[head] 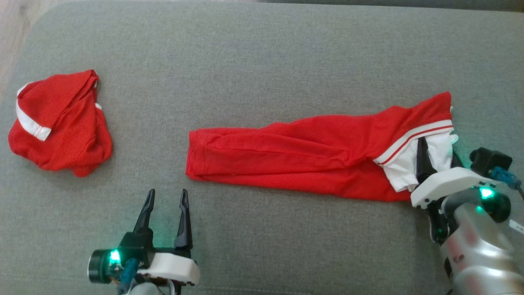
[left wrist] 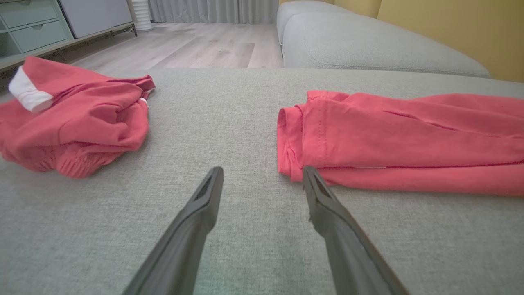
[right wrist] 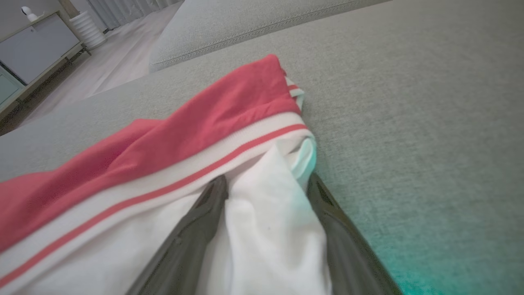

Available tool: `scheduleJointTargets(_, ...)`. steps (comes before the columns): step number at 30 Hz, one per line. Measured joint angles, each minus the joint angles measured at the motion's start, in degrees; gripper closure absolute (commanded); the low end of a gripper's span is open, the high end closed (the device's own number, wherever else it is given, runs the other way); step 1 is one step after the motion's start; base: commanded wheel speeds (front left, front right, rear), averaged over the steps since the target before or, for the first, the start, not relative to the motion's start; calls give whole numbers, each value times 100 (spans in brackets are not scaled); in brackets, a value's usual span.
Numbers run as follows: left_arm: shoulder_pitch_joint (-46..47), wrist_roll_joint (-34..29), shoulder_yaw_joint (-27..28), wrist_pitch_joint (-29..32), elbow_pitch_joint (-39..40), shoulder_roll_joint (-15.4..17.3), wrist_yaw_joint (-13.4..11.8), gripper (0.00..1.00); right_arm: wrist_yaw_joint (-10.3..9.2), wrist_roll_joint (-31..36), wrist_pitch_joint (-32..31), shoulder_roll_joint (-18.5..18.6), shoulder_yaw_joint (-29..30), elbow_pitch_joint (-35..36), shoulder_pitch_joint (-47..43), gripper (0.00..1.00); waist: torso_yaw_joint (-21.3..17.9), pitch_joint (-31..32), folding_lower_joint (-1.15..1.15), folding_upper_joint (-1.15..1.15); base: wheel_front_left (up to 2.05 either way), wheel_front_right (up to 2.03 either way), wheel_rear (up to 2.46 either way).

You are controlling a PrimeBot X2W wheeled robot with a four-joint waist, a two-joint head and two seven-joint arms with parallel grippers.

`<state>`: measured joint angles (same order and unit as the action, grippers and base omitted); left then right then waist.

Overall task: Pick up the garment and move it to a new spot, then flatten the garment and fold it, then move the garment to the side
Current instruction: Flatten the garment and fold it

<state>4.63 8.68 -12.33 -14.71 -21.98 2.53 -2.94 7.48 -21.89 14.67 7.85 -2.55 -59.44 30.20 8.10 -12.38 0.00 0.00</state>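
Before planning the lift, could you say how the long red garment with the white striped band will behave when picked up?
Probably floppy: the long red garment lies in soft folds on the grey fabric cushion and bunches inside the right pincer, so it should drape when lifted. Likely light, being thin cloth.

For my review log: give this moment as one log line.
phase: pre-grasp | left end effector: open, empty | right end effector: open, astride white end of garment

A grey fabric cushion (head: pixel 262 49) carries two pieces: a long red garment (head: pixel 286 155) with a white striped band lies stretched from centre to right, and a crumpled red garment (head: pixel 61 127) sits well apart, left.
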Motion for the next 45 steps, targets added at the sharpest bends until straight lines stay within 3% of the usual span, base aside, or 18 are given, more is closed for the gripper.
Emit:
scheduleJointTargets(6,-35,40,-42,0,-3,2,44,0,0,-539,-5,90,-298,118,-181,100,-93,168,0,0,0,0,0)
scheduleJointTargets(13,-136,103,-54,0,-13,3,53,0,0,-453,-7,564,176,745,-413,100,-392,448,0,0,0,0,0)
scheduleJointTargets(17,-187,202,-122,0,-91,4,69,0,0,-365,-5,468,36,1363,-414,100,-527,572,0,0,0,0,0)
scheduleJointTargets(20,-187,205,-241,-1,-140,7,99,0,0,-415,-5,249,-416,1788,-452,100,-511,618,0,0,0,0,0)
scheduleJointTargets(28,-215,243,-466,0,-334,9,148,0,0,-1283,-121,-261,-1922,2147,-740,100,38,700,0,0,0,0,0)
scheduleJointTargets(37,-287,224,-627,0,-435,12,204,0,0,-1715,-152,-382,-2474,1753,-632,100,1010,771,0,0,0,0,0)
scheduleJointTargets(38,-290,223,-627,0,-460,14,220,0,0,-1738,-148,-382,-2490,1669,-586,35,1130,779,0,0,0,0,0)
scheduleJointTargets(39,-300,223,-634,0,-468,18,223,0,0,-1814,-136,-378,-2533,1628,-547,0,1247,786,0,0,0,0,0)
scheduleJointTargets(45,-467,216,-576,0,-464,25,208,0,0,-2290,-48,-432,-2983,2075,-416,0,1572,856,-1,0,0,0,0)
